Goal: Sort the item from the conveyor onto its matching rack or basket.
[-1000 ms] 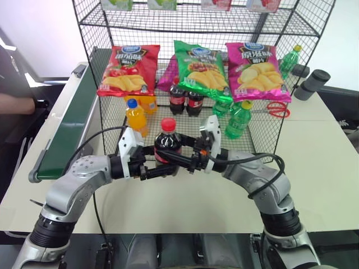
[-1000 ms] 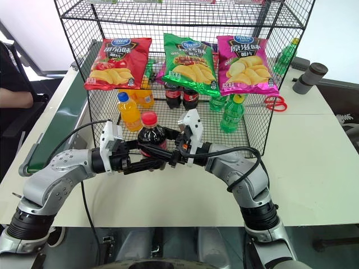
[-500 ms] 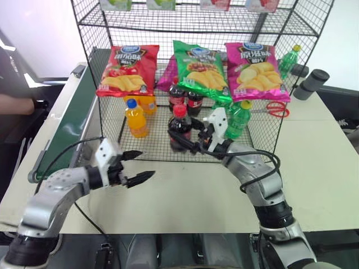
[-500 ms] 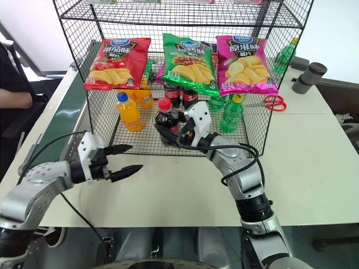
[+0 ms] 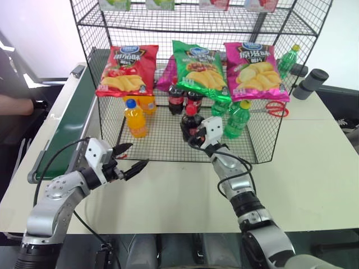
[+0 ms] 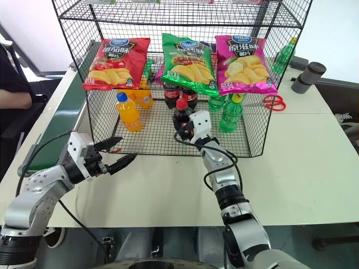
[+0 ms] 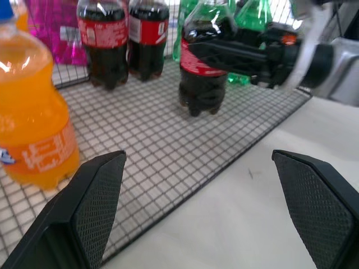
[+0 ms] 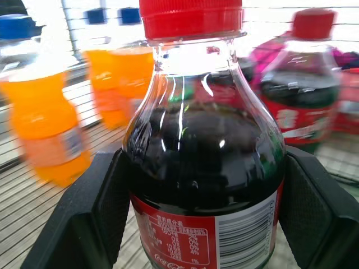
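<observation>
**Cola bottle held over the rack's bottom tier, right gripper clamped on it**

Right gripper [image 5: 193, 133] is clenched around the cola bottle [image 5: 190, 120], one finger on each side of the body at label height. Bottle is upright, red cap up, inside the lowest tier of the rack [image 5: 263, 147], near the middle of the mesh floor. In the left wrist view its base sits at the mesh; can't tell whether it rests on it or hangs just above.

Two matching cola bottles [image 5: 185, 99] stand just behind it, side by side. Green bottles [image 5: 238, 119] are just beside it on the robot's right. Orange-drink bottle [image 5: 136, 118] stands well apart on the left side of the same tier.

Left gripper [image 5: 130, 161] is released, fingers spread wide, nothing between them. It hovers over the white table [image 5: 314, 168] in front of the rack's left corner, pointing towards the rack.

Conveyor [image 5: 70, 129] runs along the rack's left side. Red, green and pink crisp bags [image 5: 200, 68] hang across the rack front, above the bottles.
</observation>
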`<state>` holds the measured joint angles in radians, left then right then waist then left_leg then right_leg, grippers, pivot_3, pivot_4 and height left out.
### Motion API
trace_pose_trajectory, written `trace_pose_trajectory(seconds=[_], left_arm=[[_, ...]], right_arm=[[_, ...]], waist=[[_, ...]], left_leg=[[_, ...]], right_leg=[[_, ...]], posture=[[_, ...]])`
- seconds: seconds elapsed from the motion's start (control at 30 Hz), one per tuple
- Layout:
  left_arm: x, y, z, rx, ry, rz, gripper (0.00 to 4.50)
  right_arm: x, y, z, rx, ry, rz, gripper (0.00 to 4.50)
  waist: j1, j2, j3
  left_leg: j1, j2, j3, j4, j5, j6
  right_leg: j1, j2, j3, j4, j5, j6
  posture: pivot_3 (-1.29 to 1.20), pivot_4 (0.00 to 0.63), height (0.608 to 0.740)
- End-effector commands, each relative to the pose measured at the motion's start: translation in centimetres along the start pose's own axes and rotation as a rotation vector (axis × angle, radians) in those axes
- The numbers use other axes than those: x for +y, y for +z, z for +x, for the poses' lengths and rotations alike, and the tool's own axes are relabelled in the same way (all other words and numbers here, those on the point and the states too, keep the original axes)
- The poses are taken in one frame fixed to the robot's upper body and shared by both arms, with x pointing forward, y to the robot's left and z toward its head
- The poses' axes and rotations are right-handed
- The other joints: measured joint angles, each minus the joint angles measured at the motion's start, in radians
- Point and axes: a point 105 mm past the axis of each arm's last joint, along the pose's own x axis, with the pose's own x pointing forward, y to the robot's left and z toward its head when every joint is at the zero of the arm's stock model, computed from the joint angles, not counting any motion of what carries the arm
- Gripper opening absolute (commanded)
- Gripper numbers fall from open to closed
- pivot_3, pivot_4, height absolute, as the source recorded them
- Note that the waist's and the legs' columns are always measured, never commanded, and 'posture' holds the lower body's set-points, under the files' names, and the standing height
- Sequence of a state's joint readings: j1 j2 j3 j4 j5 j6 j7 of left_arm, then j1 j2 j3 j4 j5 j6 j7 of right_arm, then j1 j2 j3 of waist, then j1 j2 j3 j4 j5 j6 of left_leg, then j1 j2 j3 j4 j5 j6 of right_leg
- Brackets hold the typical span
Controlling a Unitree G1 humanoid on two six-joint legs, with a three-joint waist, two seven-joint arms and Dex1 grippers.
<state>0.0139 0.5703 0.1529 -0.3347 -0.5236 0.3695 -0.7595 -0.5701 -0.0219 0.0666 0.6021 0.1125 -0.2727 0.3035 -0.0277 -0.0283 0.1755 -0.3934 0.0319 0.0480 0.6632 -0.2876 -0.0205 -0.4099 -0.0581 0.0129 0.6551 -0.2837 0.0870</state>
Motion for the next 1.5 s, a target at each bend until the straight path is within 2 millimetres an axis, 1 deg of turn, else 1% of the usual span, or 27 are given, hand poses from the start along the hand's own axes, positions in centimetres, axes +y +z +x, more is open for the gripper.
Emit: trace_pose_trajectory(seconds=[0.03, 0.2, 0.43, 0.5, 0.53, 0.7, 0.9, 1.0, 1.1, 1.2, 1.27, 1.33, 1.4, 1.5], left_arm=[[-0.3, 1.9, 0.2, -0.073, 0.001, 0.062, 4.45], [-0.6, 2.1, 0.7, -0.083, -0.008, 0.064, 4.45], [-0.7, 2.1, 0.9, -0.085, -0.020, 0.062, 4.45], [-0.7, 2.1, 1.0, -0.084, -0.022, 0.063, 4.50], [-0.8, 2.2, 1.0, -0.085, -0.024, 0.063, 4.50], [-0.8, 2.2, 1.2, -0.085, -0.030, 0.065, 4.50], [-0.5, 2.0, 1.2, -0.062, -0.009, 0.058, 4.50], [-0.2, 1.9, 1.1, -0.046, 0.001, 0.060, 4.50], [0.0, 1.5, 1.0, -0.017, 0.005, 0.052, 4.50], [0.3, 1.3, 0.8, -0.001, 0.011, 0.054, 4.50], [0.7, 1.2, 0.6, 0.009, 0.019, 0.061, 4.50], [1.3, 1.2, 0.3, 0.020, 0.030, 0.075, 4.50], [1.8, 1.3, -0.1, 0.028, 0.036, 0.081, 4.50], [2.3, 1.3, -0.6, 0.039, 0.040, 0.088, 4.50]], right_arm=[[0.1, 1.9, 1.0, -0.096, -0.001, -0.022, 3.02], [0.1, 0.8, 1.5, -0.073, -0.008, -0.006, 3.02], [0.1, 0.3, 1.7, -0.058, -0.001, 0.021, 3.02], [0.1, 0.4, 1.6, -0.061, 0.011, 0.029, 4.04], [0.2, 0.5, 1.6, -0.068, 0.017, 0.029, 4.47], [0.1, 1.5, 1.1, -0.104, 0.049, -0.022, 4.47], [-1.4, 2.5, -1.5, -0.098, 0.107, -0.074, 4.47], [-2.1, 2.9, -3.8, -0.050, 0.185, -0.104, 4.47], [-2.3, 3.4, -6.4, 0.008, 0.274, -0.115, 4.47], [-3.1, 4.2, -8.6, 0.057, 0.312, -0.123, 4.47], [-4.4, 5.2, -10.4, 0.094, 0.316, -0.140, 4.47], [-6.2, 6.5, -12.3, 0.128, 0.301, -0.159, 4.47], [-7.6, 7.7, -13.8, 0.161, 0.283, -0.166, 4.47], [-9.1, 8.6, -15.7, 0.222, 0.268, -0.183, 4.47]], waist=[[-0.008, 0.000, 0.000], [-0.018, 0.000, 0.000], [-0.019, 0.000, 0.000], [-0.019, 0.000, 0.000], [-0.019, 0.000, 0.000], [-0.019, 0.000, 0.000], [-0.015, 0.000, 0.000], [-0.016, 0.000, 0.000], [-0.014, 0.001, 0.000], [-0.016, 0.002, 0.000], [-0.013, 0.003, 0.001], [-0.010, 0.003, 0.001], [-0.003, 0.003, 0.001], [0.004, 0.003, 0.001]], left_leg=[[0.000, 0.000, 0.000, 0.000, 0.000, 0.000], [0.000, 0.000, 0.000, 0.000, 0.000, 0.000], [0.001, 0.000, 0.000, 0.000, 0.000, 0.000], [0.001, 0.000, 0.000, 0.000, 0.000, 0.000], [0.001, 0.000, 0.000, 0.000, 0.000, 0.000], [0.001, 0.000, 0.000, 0.000, 0.000, 0.000], [0.001, -0.001, 0.000, 0.000, 0.000, 0.000], [0.001, -0.001, 0.000, 0.000, 0.000, 0.000], [0.001, 0.000, 0.000, 0.000, 0.000, 0.000], [0.001, 0.000, 0.000, 0.000, 0.000, 0.000], [0.002, 0.000, 0.000, 0.000, 0.000, 0.000], [0.002, 0.000, 0.000, 0.000, 0.000, 0.000], [0.002, -0.001, 0.000, 0.000, 0.000, 0.000], [0.002, -0.001, 0.000, 0.000, 0.000, 0.000]], right_leg=[[0.000, 0.000, 0.000, 0.000, 0.000, 0.000], [0.000, -0.001, 0.000, 0.000, 0.000, 0.000], [0.000, -0.001, 0.000, 0.001, 0.000, 0.000], [0.000, -0.001, 0.000, 0.001, 0.000, 0.000], [0.000, -0.001, 0.000, 0.001, 0.000, 0.000], [0.000, -0.001, 0.000, 0.001, 0.000, 0.000], [0.001, -0.002, 0.000, 0.001, 0.000, 0.000], [0.001, -0.002, 0.000, 0.001, 0.000, 0.000], [0.001, -0.002, 0.000, 0.001, 0.000, 0.000], [0.001, -0.002, 0.000, 0.001, 0.000, 0.000], [0.001, -0.002, 0.000, 0.001, 0.000, 0.000], [0.002, -0.002, 0.000, 0.001, 0.000, 0.000], [0.002, -0.002, 0.000, 0.000, 0.000, 0.000], [0.003, -0.002, 0.000, -0.001, 0.000, 0.000]], posture=[[0.00, 0.150, 0.740], [0.00, 0.150, 0.740], [0.00, 0.150, 0.740], [0.00, 0.150, 0.740], [0.00, 0.150, 0.740], [0.00, 0.150, 0.740], [0.00, 0.150, 0.740], [0.00, 0.150, 0.740], [0.00, 0.150, 0.740], [0.00, 0.150, 0.740], [0.00, 0.150, 0.740], [0.00, 0.150, 0.740], [0.00, 0.150, 0.740], [0.00, 0.150, 0.740]])
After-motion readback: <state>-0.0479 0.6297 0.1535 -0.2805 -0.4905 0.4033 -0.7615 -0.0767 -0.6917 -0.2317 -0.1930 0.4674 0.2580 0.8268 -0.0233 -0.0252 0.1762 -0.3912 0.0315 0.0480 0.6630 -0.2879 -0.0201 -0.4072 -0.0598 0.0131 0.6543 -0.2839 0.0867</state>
